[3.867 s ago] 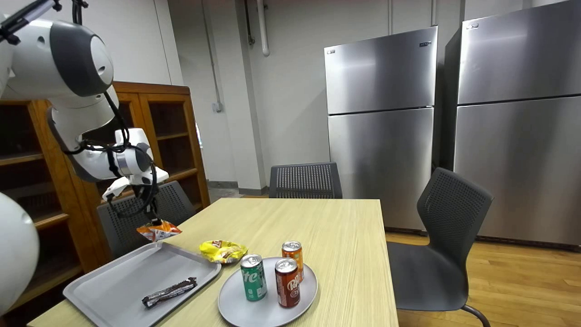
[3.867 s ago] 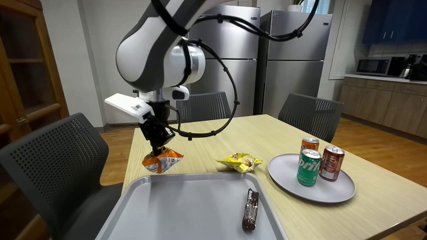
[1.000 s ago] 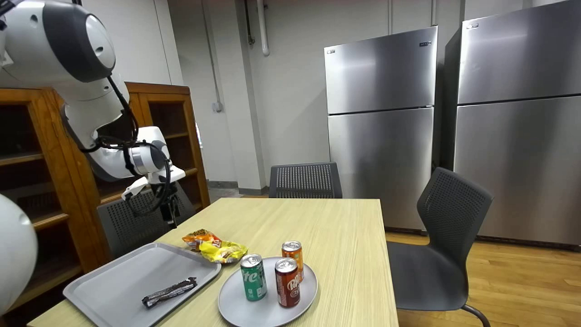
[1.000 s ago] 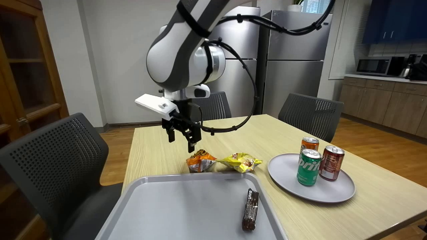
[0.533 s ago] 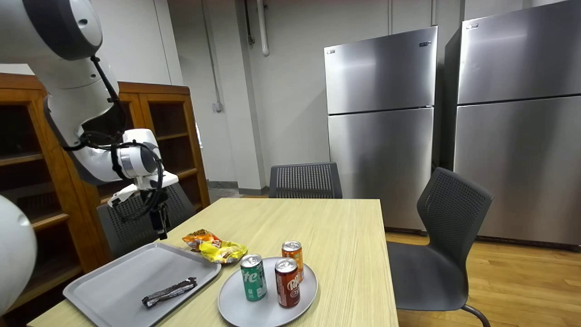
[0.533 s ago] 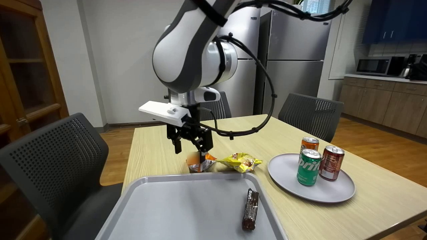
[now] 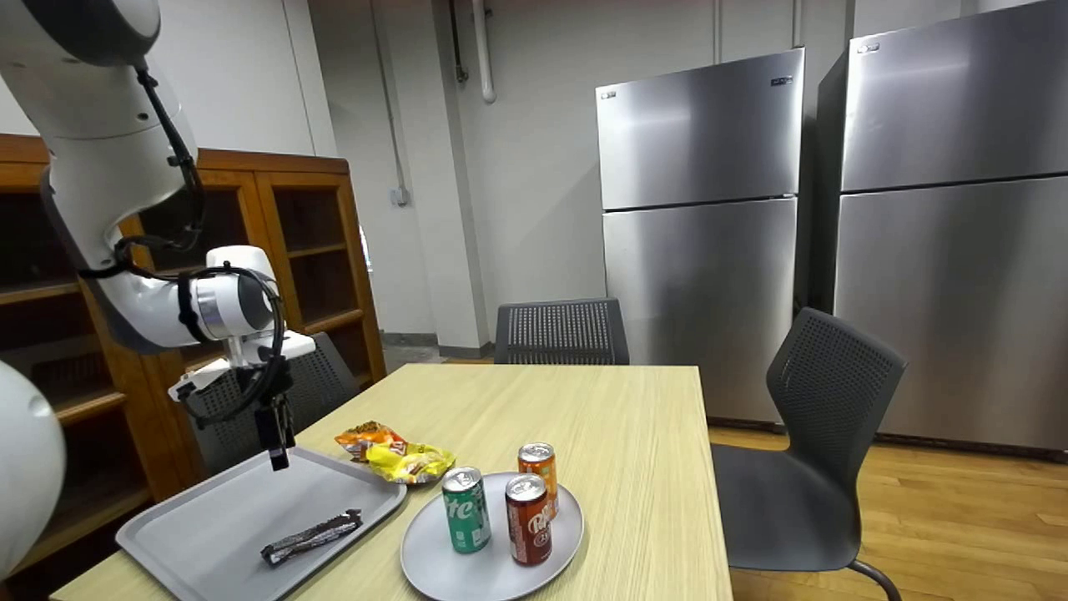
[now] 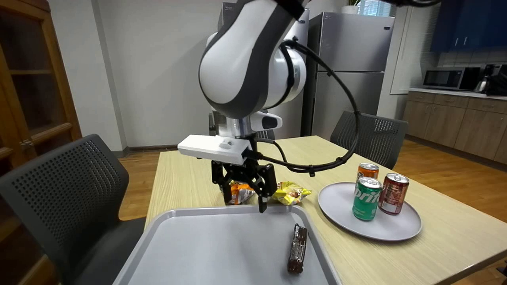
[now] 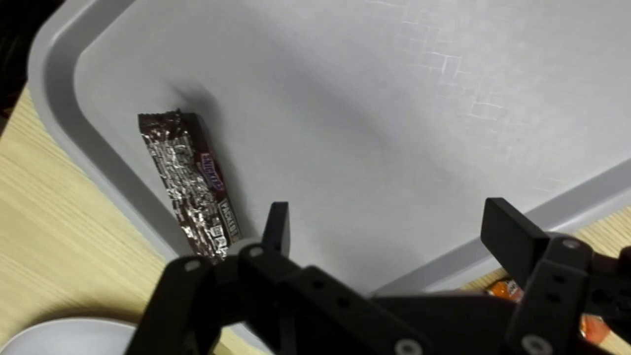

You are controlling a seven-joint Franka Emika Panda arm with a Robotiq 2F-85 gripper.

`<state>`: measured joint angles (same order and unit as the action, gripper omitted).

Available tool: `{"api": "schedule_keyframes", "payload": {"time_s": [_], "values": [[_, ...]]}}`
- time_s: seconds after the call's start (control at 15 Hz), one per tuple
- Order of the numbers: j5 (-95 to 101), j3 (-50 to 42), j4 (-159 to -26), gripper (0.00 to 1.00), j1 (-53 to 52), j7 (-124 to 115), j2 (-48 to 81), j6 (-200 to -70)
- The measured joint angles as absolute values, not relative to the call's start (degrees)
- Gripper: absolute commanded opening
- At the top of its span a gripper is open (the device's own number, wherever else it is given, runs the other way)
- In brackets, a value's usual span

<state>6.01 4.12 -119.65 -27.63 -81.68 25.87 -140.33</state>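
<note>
Gripper (image 8: 245, 202) spread and empty over a tray (image 8: 214, 245), Snickers bar (image 8: 297, 249) just outside its fingers (image 9: 278, 227)

In an exterior view, a dark chair (image 8: 67, 190) fills the lower left of the frame. Next comes the gray tray at bottom centre, with the gripper hanging over its upper rim near mid-frame. Behind the gripper, partly hidden by it, an orange packet (image 8: 241, 194) lies on the table (image 8: 451, 237); a yellow packet (image 8: 292, 193) is just right of it, and whether they touch is hard to tell. Below the yellow packet in the frame, the Snickers bar lies inside the tray, beside its right wall. Farther right, a round plate (image 8: 336, 202) bears a green can (image 8: 366, 202), an orange can (image 8: 368, 171) and a dark red can (image 8: 393, 194).

In the wrist view, the bar runs down the left side, its lower end hidden by the gripper. Right of it the fingers stand well apart, with only bare tray showing between them.

The step in hand reads as an empty-handed approach above the tray. Gripping the bar would call for a shift toward the left of the wrist view, a slight turn to match its lean, then lowering with one finger on either side.
</note>
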Motion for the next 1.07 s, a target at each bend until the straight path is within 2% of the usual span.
{"api": "schedule_keyframes", "payload": {"time_s": [0.47, 1.07], "values": [[5.8, 4.3, -130.8, 1.00, -26.5, -81.8, 21.5, -147.1], [0.5, 4.2, -143.8, 1.00, -23.4, -81.7, 20.7, -165.1]]}}
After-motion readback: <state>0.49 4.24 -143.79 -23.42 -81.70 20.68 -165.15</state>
